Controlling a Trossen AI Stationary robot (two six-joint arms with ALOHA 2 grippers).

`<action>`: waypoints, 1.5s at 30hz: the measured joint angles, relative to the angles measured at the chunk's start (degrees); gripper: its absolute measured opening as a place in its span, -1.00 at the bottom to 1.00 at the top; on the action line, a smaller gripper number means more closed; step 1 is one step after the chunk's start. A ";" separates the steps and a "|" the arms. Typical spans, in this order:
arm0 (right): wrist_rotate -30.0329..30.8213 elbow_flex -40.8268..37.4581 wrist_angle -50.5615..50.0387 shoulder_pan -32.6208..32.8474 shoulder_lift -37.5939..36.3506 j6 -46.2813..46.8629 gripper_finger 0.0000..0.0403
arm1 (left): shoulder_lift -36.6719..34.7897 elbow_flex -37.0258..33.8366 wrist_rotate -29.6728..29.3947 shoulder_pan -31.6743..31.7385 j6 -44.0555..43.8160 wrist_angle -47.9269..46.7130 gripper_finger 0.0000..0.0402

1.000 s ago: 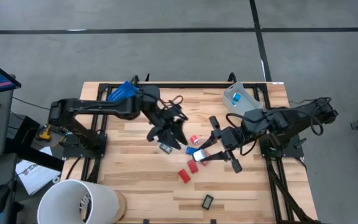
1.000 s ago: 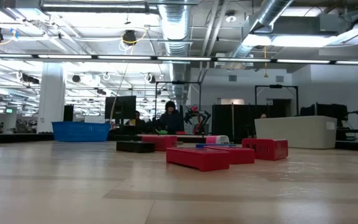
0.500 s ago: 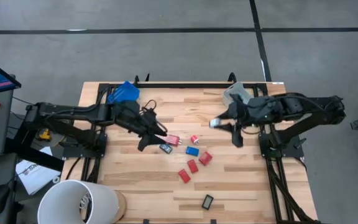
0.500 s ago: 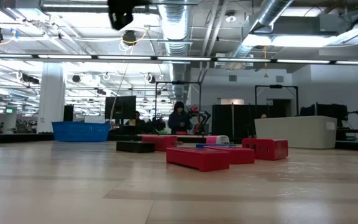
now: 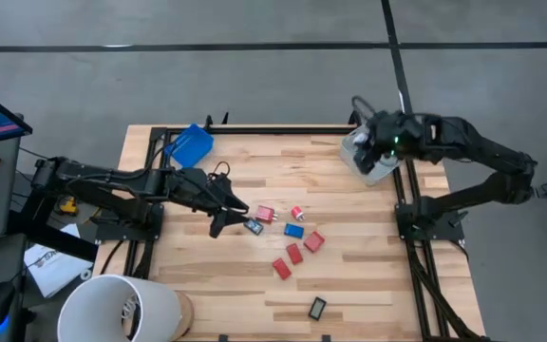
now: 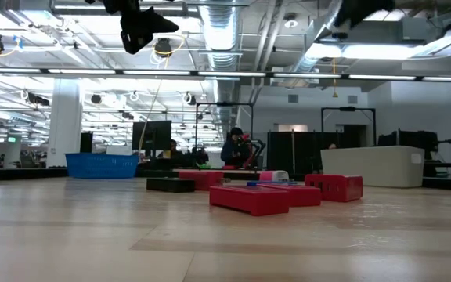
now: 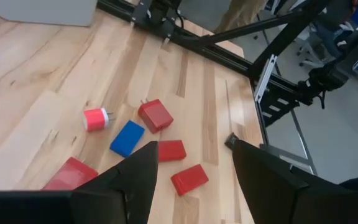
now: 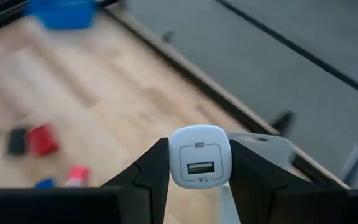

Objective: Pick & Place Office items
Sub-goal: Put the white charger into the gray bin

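1. The right tool (image 8: 199, 177) is closed on a white charger (image 8: 199, 157), its port face turned toward the wrist camera.
2. From above, this tool (image 5: 372, 152) is seen over the clear bin (image 5: 365, 155) at the table's far right corner, so the release point is judged to lie straight below.
3. What the bin holds cannot be told.
4. The left tool (image 7: 191, 168) is held partly open and empty, above the table (image 5: 349, 285).
5. The nearest items, a black piece (image 5: 253, 226) and a red block (image 5: 265, 215), lie just beyond its tips; the left arm is the nearer one.
6. A blue tray (image 5: 189, 143) lies at the far left edge.
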 joint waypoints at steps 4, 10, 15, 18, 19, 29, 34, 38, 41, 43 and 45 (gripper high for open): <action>0.13 -2.16 -1.46 -8.90 -0.97 1.43 -0.37 | 0.00 0.00 -0.01 0.02 1.22 0.19 0.01; -3.14 -12.38 -0.29 -20.67 -2.35 2.40 -0.38 | 0.00 0.00 0.03 0.02 1.26 0.22 0.02; -8.13 -23.11 6.00 -27.44 -2.52 4.25 -0.38 | 0.00 0.00 0.12 0.02 1.26 0.95 0.02; -12.38 -28.52 10.42 -30.96 -2.52 5.68 -0.38 | 0.00 0.01 0.14 0.02 1.13 1.43 0.02; -13.85 -30.19 11.78 -31.80 -2.49 5.98 -0.38 | 0.00 0.01 0.15 0.02 1.09 1.42 0.02; -14.68 -38.87 14.69 -35.46 -1.71 6.47 -0.39 | 0.02 0.02 0.63 0.02 0.30 1.77 0.02; -14.43 -40.60 15.26 -36.40 0.29 5.53 -0.40 | 0.04 0.02 0.71 0.02 -0.06 2.86 0.02; -12.61 -40.60 15.43 -36.34 2.78 4.73 -0.40 | 0.04 0.02 1.63 0.02 -0.51 4.61 0.02; -11.66 -40.60 15.55 -36.30 5.16 4.20 -0.40 | 0.04 0.02 1.65 0.02 -0.75 5.37 0.02; -11.13 -40.60 15.77 -36.01 6.97 3.72 -0.40 | 0.04 0.02 1.63 0.02 -1.32 5.73 0.02; -9.75 -40.60 15.79 -35.62 8.42 3.67 -0.40 | 0.04 0.02 1.63 0.02 -1.63 5.90 0.02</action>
